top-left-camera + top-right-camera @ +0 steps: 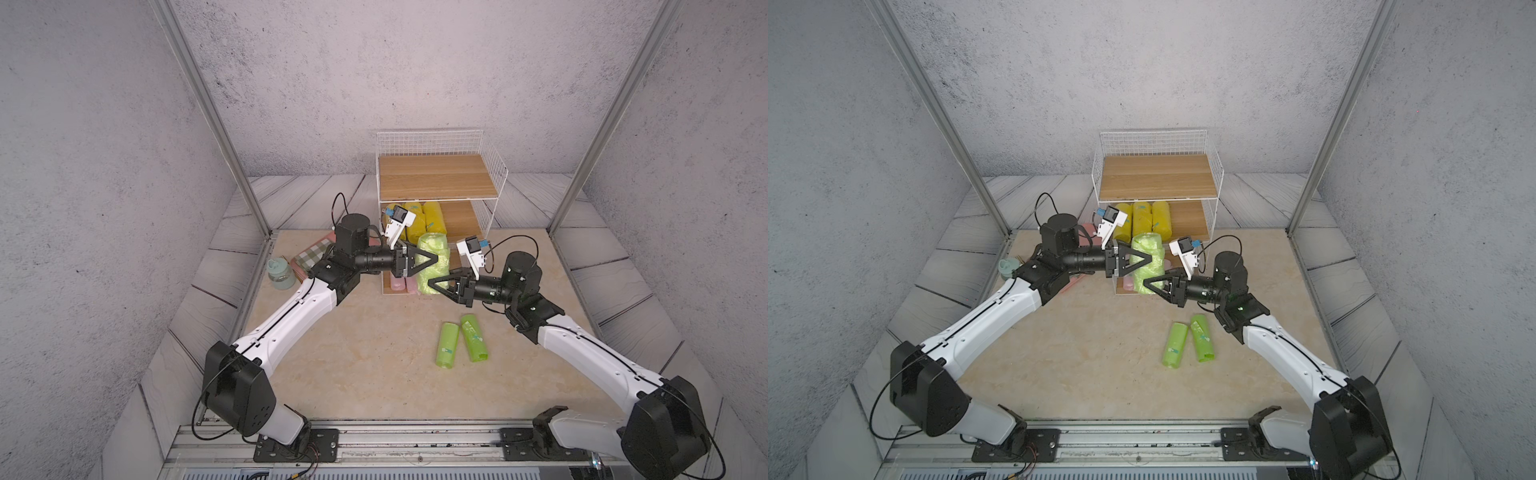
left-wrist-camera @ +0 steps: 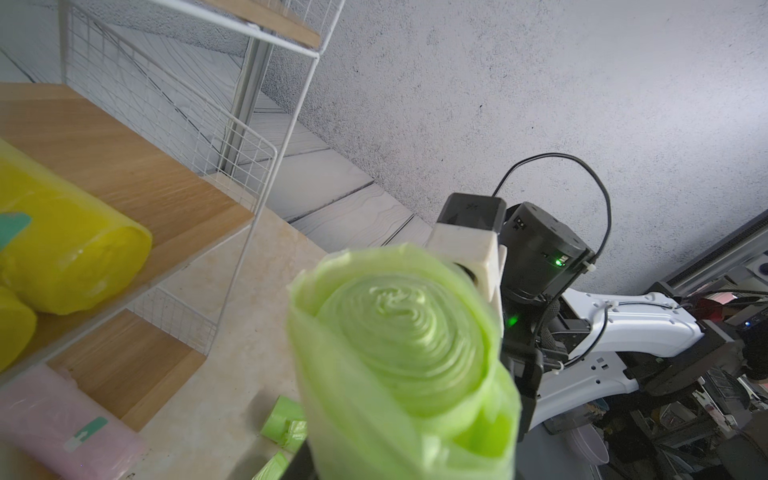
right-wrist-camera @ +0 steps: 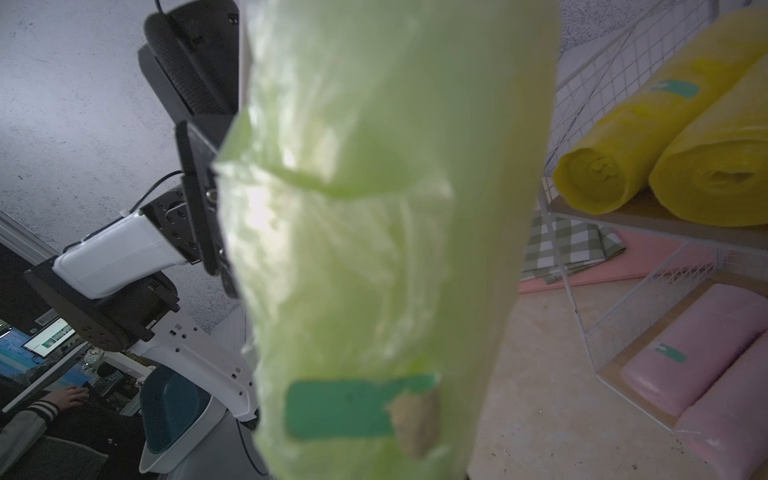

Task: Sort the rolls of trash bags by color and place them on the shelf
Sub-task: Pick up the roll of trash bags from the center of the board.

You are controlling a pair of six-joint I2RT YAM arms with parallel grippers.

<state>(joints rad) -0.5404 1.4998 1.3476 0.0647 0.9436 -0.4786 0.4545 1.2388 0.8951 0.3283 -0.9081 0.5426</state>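
Green roll point(image 1: 434, 243), in both top views: upright just before shelf point(image 1: 436, 178), clamped by left pincer point(image 1: 435, 259); right pincer point(image 1: 431, 283) at lower end, hold unclear. Left wrist: loose outer wrap. Right wrist: slack film. Risks unspooling or slipping if tugged.

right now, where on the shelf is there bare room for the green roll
On the shelf, the top board is bare. The middle board is free right of the yellow rolls. Crowded: the shelf's front, where the left arm and right arm meet at the held green roll, above the pink rolls.
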